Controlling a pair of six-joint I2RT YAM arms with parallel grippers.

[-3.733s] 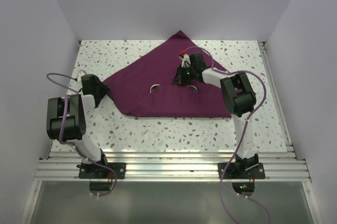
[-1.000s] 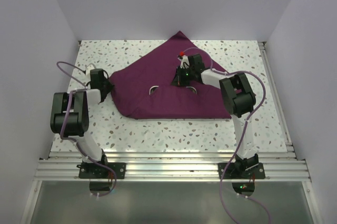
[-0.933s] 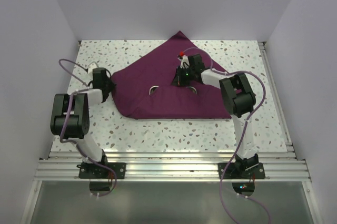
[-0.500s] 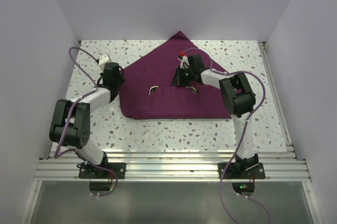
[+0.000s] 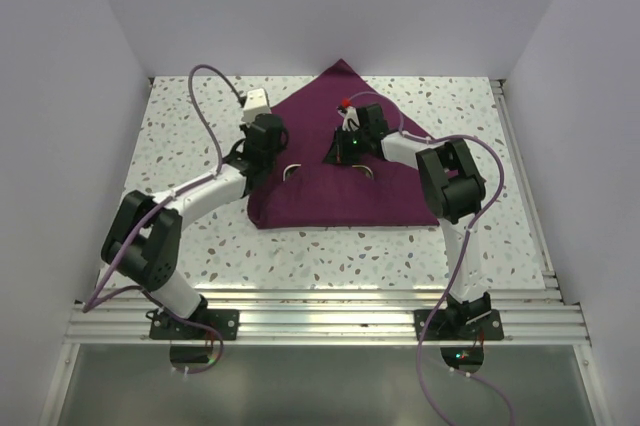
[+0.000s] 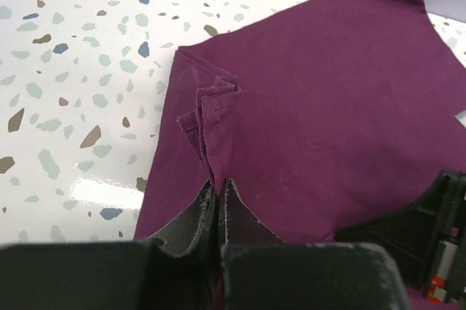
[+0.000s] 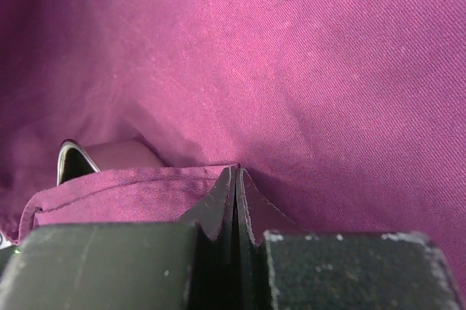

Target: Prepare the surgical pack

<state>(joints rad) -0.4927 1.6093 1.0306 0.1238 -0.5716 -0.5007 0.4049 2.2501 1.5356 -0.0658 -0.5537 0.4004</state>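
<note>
Item: purple cloth [image 5: 330,186], lying mid-desk [image 5: 330,246], its far corner at the back wall.

Top view: we record both arms reaching onto it, one at its left edge and one near its middle. The grips are too small to read here.

Left wrist view only: left hand [image 6: 218,188] clenched, grasping a bunched, pleated corner of the cloth.

Right wrist view only: right hand [image 7: 235,175] clenched, tips against the cloth at the end of a folded edge. The fabric is pinched. A metal rim [image 7: 67,159] peeks from under that fold.
</note>
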